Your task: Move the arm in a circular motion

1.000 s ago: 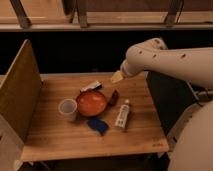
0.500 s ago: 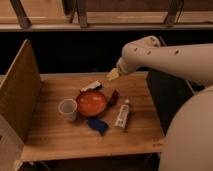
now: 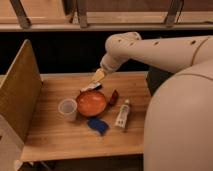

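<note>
The cream-white arm (image 3: pixel 155 50) of thick rounded segments with small dark dots reaches in from the right over the back of the wooden table (image 3: pixel 55 135). Its pale-yellow wedge tip, the gripper (image 3: pixel 98 75), hangs high above the table, near the far edge of the orange bowl (image 3: pixel 91 103) in the picture, over a small white and dark item (image 3: pixel 90 87) lying behind the bowl. A large rounded arm segment (image 3: pixel 177 125) fills the lower right and hides the table's right end.
A clear plastic cup (image 3: pixel 67 109) stands left of the bowl. A blue object (image 3: pixel 98 125) lies in front of it. A white bottle (image 3: pixel 122 115) and a small red item (image 3: pixel 113 96) lie to its right. A wooden panel (image 3: pixel 20 95) stands at the left. Rails run behind.
The arm has swung left and toward the table's middle, so the yellow tip moved level from the right to high above the bowl's far edge. The objects on the table have not moved.
</note>
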Tool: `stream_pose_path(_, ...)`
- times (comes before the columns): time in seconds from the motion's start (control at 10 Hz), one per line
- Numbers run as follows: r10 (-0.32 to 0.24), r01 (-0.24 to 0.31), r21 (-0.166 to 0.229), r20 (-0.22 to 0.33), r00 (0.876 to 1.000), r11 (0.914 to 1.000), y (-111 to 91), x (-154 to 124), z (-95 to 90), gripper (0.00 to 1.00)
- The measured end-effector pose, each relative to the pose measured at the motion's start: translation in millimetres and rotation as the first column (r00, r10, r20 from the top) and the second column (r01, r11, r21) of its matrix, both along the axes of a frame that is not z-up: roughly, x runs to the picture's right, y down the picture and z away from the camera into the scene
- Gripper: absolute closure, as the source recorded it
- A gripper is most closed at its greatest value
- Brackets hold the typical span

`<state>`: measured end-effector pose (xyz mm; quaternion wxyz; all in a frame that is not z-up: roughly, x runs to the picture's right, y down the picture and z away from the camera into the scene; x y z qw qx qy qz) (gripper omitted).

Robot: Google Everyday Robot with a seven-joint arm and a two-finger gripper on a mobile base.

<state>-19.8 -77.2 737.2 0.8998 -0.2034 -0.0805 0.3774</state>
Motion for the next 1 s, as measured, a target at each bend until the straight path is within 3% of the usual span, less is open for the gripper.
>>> stream_pose_path(0.2, -0.085, 0.087, -0.033, 0.064, 0.994, 0.9956, 2, -31, 6.5, 0.20)
stream_pose_path(0.4, -0.149, 0.161, -0.062, 0.164, 0.975, 0.9849, 11, -74, 6.3, 0.20)
stream_pose_path(0.5, -0.184, 0.208, -0.077, 0.245, 0.952, 0.9750, 23, -108, 0.2, 0.20)
stream_pose_path(0.7, -0.241, 0.283, -0.091, 0.326, 0.914, 0.9547, 44, -144, -8.5, 0.20)
stream_pose_path(0.8, -0.275, 0.321, -0.087, 0.338, 0.900, 0.9431, 53, -153, -11.2, 0.20)
stream_pose_path(0.9, -0.309, 0.351, -0.078, 0.323, 0.895, 0.9332, 59, -152, -11.1, 0.20)
stream_pose_path(1.0, -0.319, 0.354, -0.073, 0.294, 0.901, 0.9324, 60, -144, -9.5, 0.20)
